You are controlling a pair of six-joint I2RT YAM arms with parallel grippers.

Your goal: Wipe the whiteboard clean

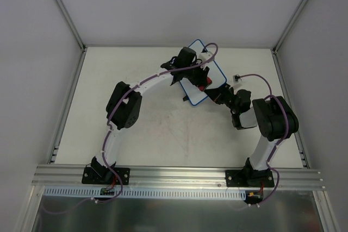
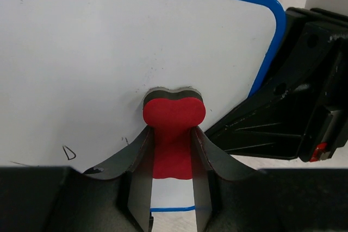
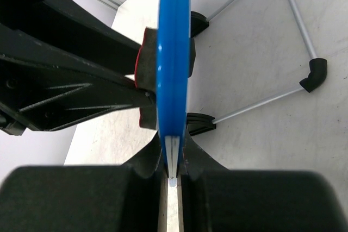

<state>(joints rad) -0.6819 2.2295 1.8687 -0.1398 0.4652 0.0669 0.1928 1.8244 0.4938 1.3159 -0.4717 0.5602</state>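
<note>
Whiteboard (image 2: 136, 52), held up by the right jaws clamped on its rim, has the left jaws' pinched red eraser (image 2: 174, 129) pressed against its face.

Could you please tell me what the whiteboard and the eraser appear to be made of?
Whiteboard: smooth white sheet, likely coated board, with a shiny blue plastic-looking rim. Eraser: matte red foam, seemingly, with a dark felt-like layer against the board.
</note>
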